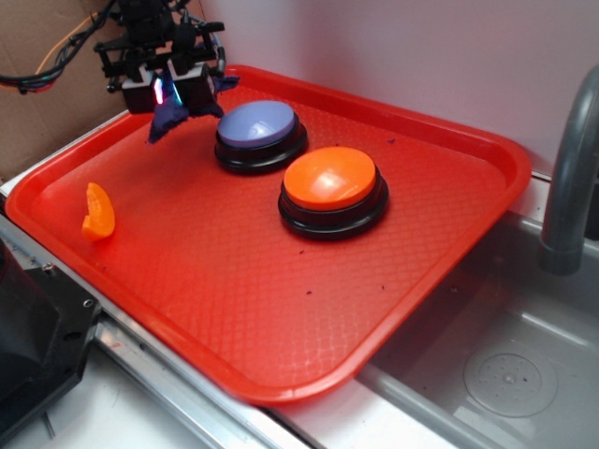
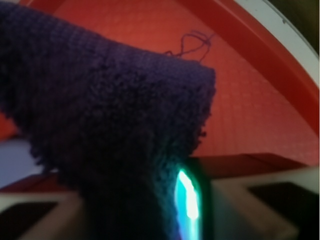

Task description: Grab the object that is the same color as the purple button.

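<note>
Fabric scrap (image 1: 173,114) hangs lengthwise downward (jaws clamping it).

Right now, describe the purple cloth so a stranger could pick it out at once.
Find the red tray beside the sink. At its far left corner hangs the gripper, left of the purple button. The cloth is the dark, fuzzy scrap dangling from its fingers, unlike the hard orange wedge lying on the tray.

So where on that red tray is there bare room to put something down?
The near half of the tray is bare, between the orange wedge and orange button. It's crowded at the back, around the purple button and the pincer holding cloth.
</note>
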Tool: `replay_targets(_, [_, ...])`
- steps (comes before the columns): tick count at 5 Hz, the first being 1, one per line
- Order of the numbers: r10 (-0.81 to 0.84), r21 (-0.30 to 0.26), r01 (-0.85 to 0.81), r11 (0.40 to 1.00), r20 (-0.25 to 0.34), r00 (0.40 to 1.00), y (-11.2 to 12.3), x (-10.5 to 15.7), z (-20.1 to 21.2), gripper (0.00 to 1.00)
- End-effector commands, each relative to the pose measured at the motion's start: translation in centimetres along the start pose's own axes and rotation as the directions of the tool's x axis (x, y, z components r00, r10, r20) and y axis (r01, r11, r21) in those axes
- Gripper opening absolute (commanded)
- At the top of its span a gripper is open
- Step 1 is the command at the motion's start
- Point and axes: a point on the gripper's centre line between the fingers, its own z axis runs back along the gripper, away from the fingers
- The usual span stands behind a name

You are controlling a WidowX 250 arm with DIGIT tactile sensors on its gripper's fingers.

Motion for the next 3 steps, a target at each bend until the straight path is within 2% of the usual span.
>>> replay_targets(1, [-0.485,-0.056,0.485,0.873,0.015,0.874,-1.3,-5.3,4.9,0.00])
replay_targets(2, [-0.677,-0.121,0.673,0.730,0.009,0.736,-1.1,-7.2,4.9,0.00])
replay_targets(3, [-0.691,-0.137,0.682,0.718,-0.023,0.723,-0.3,-8.1,4.8,0.00])
